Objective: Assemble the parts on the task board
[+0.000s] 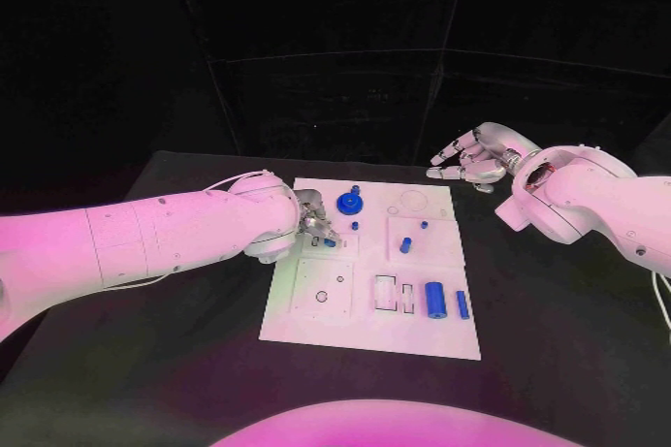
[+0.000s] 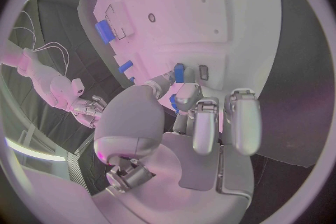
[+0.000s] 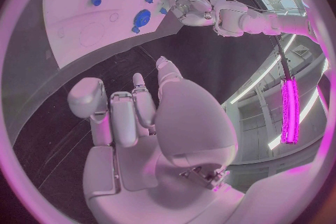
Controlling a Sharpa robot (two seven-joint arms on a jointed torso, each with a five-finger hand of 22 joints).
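- My left hand (image 1: 310, 224) is over the left-hand side of the white board (image 1: 420, 326). In my left wrist view its fingertips (image 2: 183, 96) pinch a small blue peg (image 2: 179, 73).
- The peg lies straight ahead of those fingertips, its long axis running on away from them, tip close to the board beside a small dark slot (image 2: 204, 71). I judge the spot beside that slot to be where it goes, so the coming move is a short push down, with the peg kept upright.
- My right hand (image 1: 473, 154) is off the board's far right corner, above the table (image 1: 559, 311), fingers loosely curled on nothing. The left hand is plainly nearer the work.
- A blue gear (image 1: 348, 206) and a blue knob (image 1: 355, 190) stand just beyond my left hand. A blue cylinder (image 1: 435, 297) and a thinner blue rod (image 1: 462, 304) lie near the board's front right, well apart from it.
- The board is flat and smooth on the black table.
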